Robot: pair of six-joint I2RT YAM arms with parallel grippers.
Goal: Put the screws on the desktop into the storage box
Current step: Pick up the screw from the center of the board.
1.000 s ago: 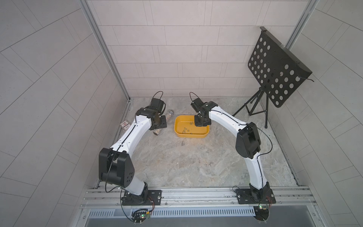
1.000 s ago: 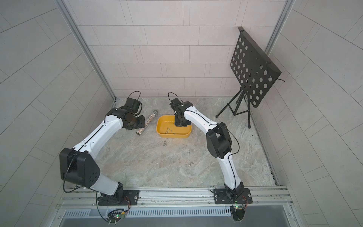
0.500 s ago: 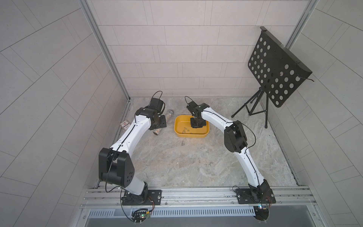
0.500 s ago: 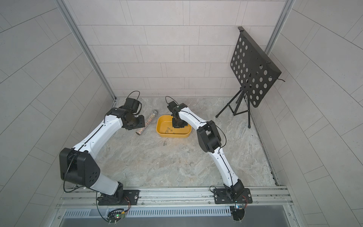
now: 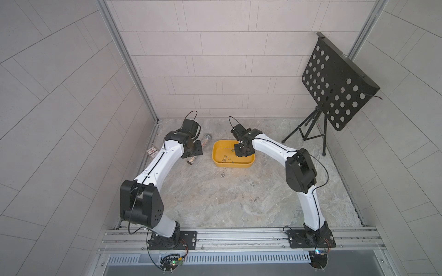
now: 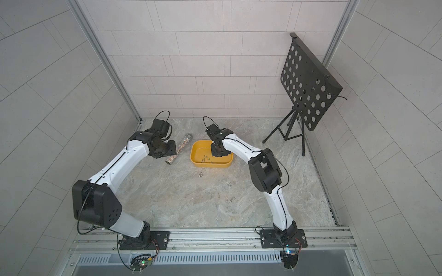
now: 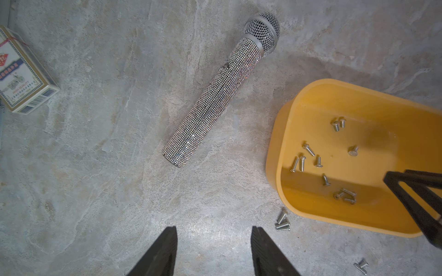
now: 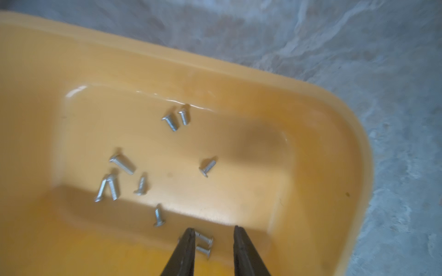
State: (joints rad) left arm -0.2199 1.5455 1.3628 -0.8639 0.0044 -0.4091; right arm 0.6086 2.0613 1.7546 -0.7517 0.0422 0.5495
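Marble desktop [image 7: 95,167], left gripper [image 7: 214,229] apart, empty, right gripper [image 8: 214,229] apart over half-cropped storage box [image 8: 239,71]

We see soft, even overhead light in both top views, walls [image 5: 59,95] bowing at the edges. The right wrist view is blurred; a shadow dims the yellow box [image 8: 323,181].

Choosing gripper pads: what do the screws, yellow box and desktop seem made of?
The screws: likely steel, silver-grey, glinting, threaded shafts. The storage box: probably moulded plastic, smooth semi-gloss yellow, rounded corners, light streaks on its floor. The desktop: stone or marble-print laminate, matt grey-beige with pale veins; cannot tell which.
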